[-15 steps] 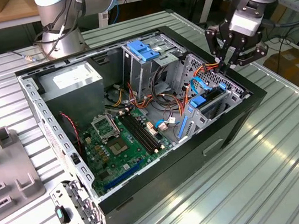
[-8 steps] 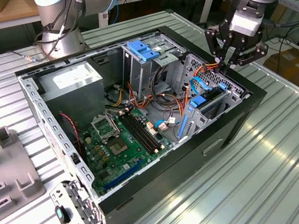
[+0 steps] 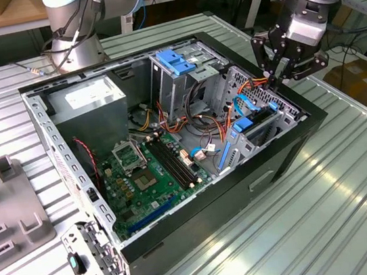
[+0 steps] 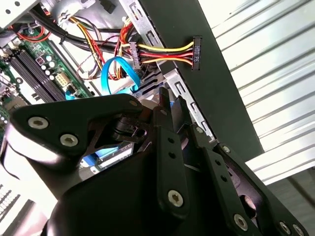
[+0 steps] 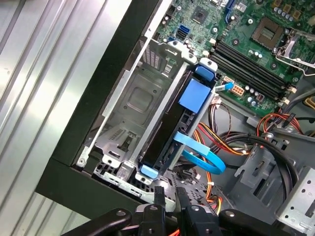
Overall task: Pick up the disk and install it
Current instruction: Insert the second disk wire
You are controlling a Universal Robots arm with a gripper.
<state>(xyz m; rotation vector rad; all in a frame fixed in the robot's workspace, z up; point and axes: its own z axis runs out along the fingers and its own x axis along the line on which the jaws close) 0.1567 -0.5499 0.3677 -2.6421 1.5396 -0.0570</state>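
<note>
Claw [image 4: 170, 105] links are seen closest in the second wrist view, black and bolted; the fingers are seen drawn together with nothing between them.

Worktop [image 3: 331, 212]: ribbed metal, a grey plastic fixture and a metal bracket beside the case.

Computer case [image 3: 171, 146]: lid off, lying on its side. The claw [image 3: 282, 69] is held above the case's drive-cage corner, at the wall on the exterior view's right.

Motherboard [image 3: 145, 177]: flat on the case floor, well apart from the claw.

Drive cage [image 5: 133, 118]: set against the case wall. One bay beside the disk is seen open.

Disk [image 5: 179, 123]: seated edge-up in the cage, blue rail tabs at both ends, off to the side of the claw. Its long axis is run parallel to the case wall. A blue ribbon cable [image 5: 204, 157] is looped over it, crowding the claw's path; room is judged tight.
</note>
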